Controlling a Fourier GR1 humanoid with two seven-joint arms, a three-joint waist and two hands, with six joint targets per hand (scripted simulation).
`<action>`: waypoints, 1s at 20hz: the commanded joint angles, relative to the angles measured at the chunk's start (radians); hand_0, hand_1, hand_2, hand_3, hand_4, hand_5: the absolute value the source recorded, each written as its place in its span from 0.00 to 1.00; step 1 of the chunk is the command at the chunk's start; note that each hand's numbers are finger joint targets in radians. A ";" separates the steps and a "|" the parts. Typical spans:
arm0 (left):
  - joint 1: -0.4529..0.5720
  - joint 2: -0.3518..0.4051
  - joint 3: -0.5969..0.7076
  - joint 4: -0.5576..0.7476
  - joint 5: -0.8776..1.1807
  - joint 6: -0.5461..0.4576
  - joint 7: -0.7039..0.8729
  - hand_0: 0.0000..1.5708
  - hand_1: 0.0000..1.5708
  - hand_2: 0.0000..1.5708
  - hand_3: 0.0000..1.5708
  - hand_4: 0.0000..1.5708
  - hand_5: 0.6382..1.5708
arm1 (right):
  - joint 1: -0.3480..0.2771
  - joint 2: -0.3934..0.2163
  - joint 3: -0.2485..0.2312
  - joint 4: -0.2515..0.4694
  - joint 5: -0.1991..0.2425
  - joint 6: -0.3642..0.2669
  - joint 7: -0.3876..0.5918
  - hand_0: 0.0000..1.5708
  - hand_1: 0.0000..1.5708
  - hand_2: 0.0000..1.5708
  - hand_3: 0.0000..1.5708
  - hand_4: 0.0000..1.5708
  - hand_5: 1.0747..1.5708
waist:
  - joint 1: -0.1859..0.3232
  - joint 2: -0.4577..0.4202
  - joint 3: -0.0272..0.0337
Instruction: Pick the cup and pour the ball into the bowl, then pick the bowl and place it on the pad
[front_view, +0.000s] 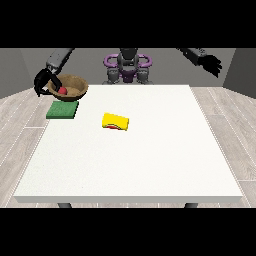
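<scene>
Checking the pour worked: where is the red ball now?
The red ball lies inside the brown bowl, held by the hand at the view's left above the green pad.

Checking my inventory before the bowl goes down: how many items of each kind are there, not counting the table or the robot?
Bowl: 1, brown, held above the pad by the hand at the view's left
Ball: 1, red, inside the bowl
Pad: 1, green
Cup: 1, yellow, lying on its side
Total: 4

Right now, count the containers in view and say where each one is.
2. The brown bowl, holding the red ball, is held by the hand at the view's left, above the green pad. The yellow cup lies on its side mid-table.
</scene>
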 joint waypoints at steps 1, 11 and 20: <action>0.005 0.152 0.136 0.081 0.095 -0.118 -0.047 0.00 0.00 0.00 0.00 0.82 1.00 | 0.006 -0.028 -0.030 -0.010 -0.020 0.010 -0.020 1.00 1.00 1.00 0.00 0.55 1.00 | 0.011 0.024 -0.0011; -0.032 0.282 0.215 0.174 0.172 -0.244 -0.082 0.00 0.00 0.00 0.00 0.75 0.99 | -0.011 -0.030 -0.119 0.098 -0.057 -0.051 -0.144 1.00 1.00 1.00 0.16 0.35 0.98 | 0.004 0.125 0.0006; -0.035 0.265 0.199 0.143 0.166 -0.204 -0.067 0.00 0.00 0.00 0.00 0.75 0.98 | -0.116 -0.097 -0.115 0.198 -0.051 -0.005 -0.079 0.00 0.00 0.27 0.41 0.00 0.78 | 0.033 0.138 0.0001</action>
